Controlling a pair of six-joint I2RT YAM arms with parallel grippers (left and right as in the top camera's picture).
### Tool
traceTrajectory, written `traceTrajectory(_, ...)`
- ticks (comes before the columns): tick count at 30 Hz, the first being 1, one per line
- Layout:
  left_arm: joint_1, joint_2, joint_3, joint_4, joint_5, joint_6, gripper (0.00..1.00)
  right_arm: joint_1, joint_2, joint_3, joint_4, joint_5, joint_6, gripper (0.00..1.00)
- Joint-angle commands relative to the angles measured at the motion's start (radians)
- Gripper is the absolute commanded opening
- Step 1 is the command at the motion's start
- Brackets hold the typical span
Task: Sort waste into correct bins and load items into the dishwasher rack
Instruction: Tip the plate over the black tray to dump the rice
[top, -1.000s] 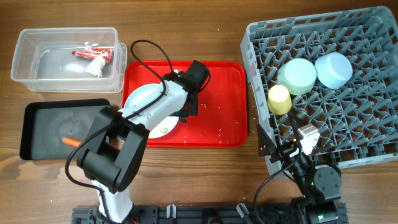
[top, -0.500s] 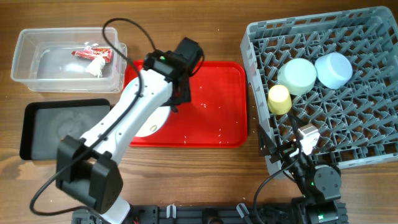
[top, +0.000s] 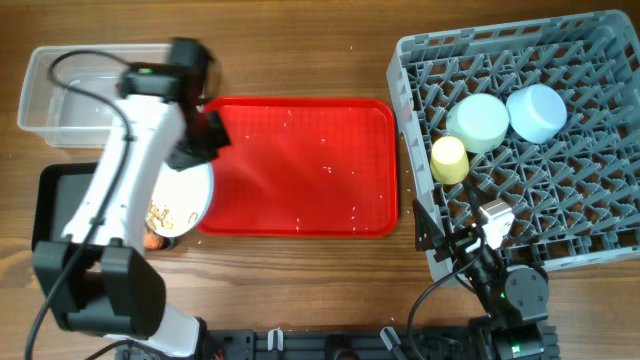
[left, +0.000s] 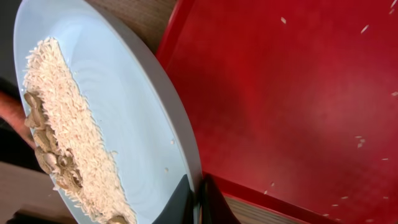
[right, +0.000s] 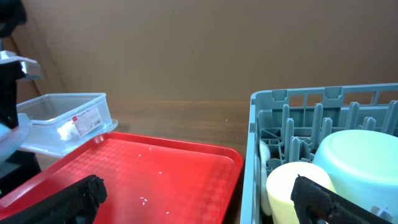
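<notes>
My left gripper (left: 199, 200) is shut on the rim of the round pale plate (left: 124, 112). It holds the plate tilted over the black tray (top: 50, 195), at the left edge of the red serving tray (top: 300, 165). Rice and beige food scraps (left: 53, 140) lie toward the plate's low edge. The orange carrot (top: 152, 240) peeks out beneath the plate. The red wrapper (right: 86, 118) and white tissue (right: 64, 129) lie in the clear tub (top: 55, 95). The mint bowl (top: 478, 122), blue bowl (top: 537, 112) and yellow cup (top: 449, 158) sit in the grey rack (top: 560, 220). My right gripper (right: 196, 205) is open and empty by the rack's front left corner.
Loose rice grains (top: 325, 168) are scattered on the red serving tray. My left arm (top: 125, 150) reaches across the clear tub and black tray and hides part of both. Bare wooden table (top: 300, 60) lies behind the serving tray.
My left arm has swung the plate to the left, off the red serving tray and over the black tray, now tilted. The right arm has not moved.
</notes>
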Motion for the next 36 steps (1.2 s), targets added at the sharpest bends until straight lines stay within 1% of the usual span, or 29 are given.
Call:
traceTrajectory(1,0.148,-0.039,0.017,0.013,0.261,0.159,0.04,-0.002,-0.012,-0.001,0.004,0.012,0.011,1.00)
traceTrajectory(5,0.297,-0.081,0.017,0.011,0.431,0.279,0.04,-0.002,-0.012,-0.001,0.004,0.012,0.011,1.00)
traceTrajectory(8,0.393,-0.119,0.016,-0.003,0.530,0.362,0.04,-0.002,-0.011,-0.001,0.004,0.012,0.011,1.00)
traceTrajectory(12,0.549,-0.164,-0.011,-0.043,0.706,0.524,0.04,-0.002,-0.010,-0.001,0.004,0.012,0.011,1.00)
traceTrajectory(17,0.754,-0.185,-0.104,-0.091,0.927,0.717,0.04,-0.002,-0.010,-0.001,0.003,0.012,0.011,1.00)
traceTrajectory(19,0.825,-0.185,-0.124,-0.139,1.010,0.831,0.04,-0.002,-0.010,-0.001,0.003,0.012,0.011,1.00)
traceTrajectory(25,1.002,-0.186,-0.134,-0.267,1.164,1.074,0.04,-0.002,-0.010,-0.001,0.003,0.012,0.012,1.00)
traceTrajectory(26,1.040,-0.187,-0.134,-0.305,1.196,1.141,0.04,-0.002,-0.010,-0.001,0.003,0.012,0.011,1.00)
traceTrajectory(28,1.071,-0.187,-0.134,-0.352,1.221,1.229,0.04,-0.002,-0.010,-0.001,0.003,0.012,0.011,1.00)
traceTrajectory(36,1.054,-0.187,-0.163,-0.350,1.202,1.241,0.04,-0.002,-0.010,-0.001,0.003,0.012,0.011,1.00)
